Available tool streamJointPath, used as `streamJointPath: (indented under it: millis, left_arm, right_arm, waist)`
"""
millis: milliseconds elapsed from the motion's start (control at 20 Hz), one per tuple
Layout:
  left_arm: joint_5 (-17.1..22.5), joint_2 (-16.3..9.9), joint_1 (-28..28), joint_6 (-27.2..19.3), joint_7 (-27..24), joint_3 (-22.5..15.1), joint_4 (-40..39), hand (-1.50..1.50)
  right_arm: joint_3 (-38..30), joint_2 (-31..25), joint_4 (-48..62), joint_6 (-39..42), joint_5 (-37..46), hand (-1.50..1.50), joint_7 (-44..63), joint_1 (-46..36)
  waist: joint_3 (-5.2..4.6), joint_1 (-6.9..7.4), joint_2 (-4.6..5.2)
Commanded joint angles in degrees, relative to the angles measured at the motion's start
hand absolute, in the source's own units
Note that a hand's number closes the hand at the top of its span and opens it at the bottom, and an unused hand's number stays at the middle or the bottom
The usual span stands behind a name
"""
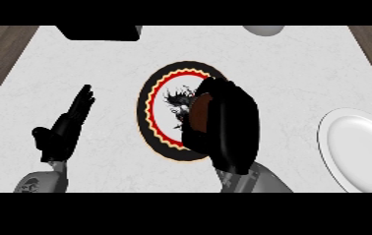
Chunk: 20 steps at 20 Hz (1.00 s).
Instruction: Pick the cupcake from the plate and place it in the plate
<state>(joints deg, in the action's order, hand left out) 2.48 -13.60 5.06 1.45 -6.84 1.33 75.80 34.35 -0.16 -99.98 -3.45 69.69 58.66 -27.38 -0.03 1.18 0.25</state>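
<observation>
The right robot hand (222, 131) sits over the dark patterned plate (161, 101) near the counter's (283, 72) middle, fingers curled round a brown cupcake (201, 112), of which only a sliver shows at the hand's left side; whether it has left the plate I cannot tell; this looks like the pick step, grasp made; the next move calls for a lift and a carry rightward to the white plate (349, 145) at the counter's right edge, well apart; the left robot hand (67, 126) rests open, fingers straight, towards the counter's left edge.
</observation>
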Motion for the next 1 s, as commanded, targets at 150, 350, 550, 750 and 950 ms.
streamJointPath:
  millis: [150,350,550,750,950]
  left_arm:
    - [-0.5,0.3,0.1,0.5,-1.7,0.7,-1.0,0.00]
    - [-0.5,1.4,3.3,0.3,0.8,-0.5,-0.8,0.00]
    - [0.0,0.0,-0.2,1.7,1.1,-0.1,1.8,0.00]
    - [-1.3,0.3,0.2,1.0,-0.4,-0.2,-0.2,0.00]
    - [0.1,-0.1,0.1,1.3,0.6,1.3,-0.1,0.00]
  right_arm:
    - [-1.9,0.2,22.0,-15.0,-8.0,1.50,1.2,-11.5]
    - [-1.8,0.1,24.1,-29.3,-7.7,-1.50,6.3,-10.1]
    - [0.6,0.1,30.5,-30.6,-12.0,-1.50,11.7,-14.6]
    - [-4.0,0.1,35.0,-36.7,-16.9,-1.50,6.0,-15.1]
    - [-6.1,0.1,29.8,-46.0,-14.6,-1.50,3.4,-12.8]
  waist:
    - [0.01,0.15,0.05]
    - [0.04,1.04,0.48]
    - [0.02,1.48,0.11]
    - [0.04,1.11,0.26]
    - [0.09,0.06,-0.15]
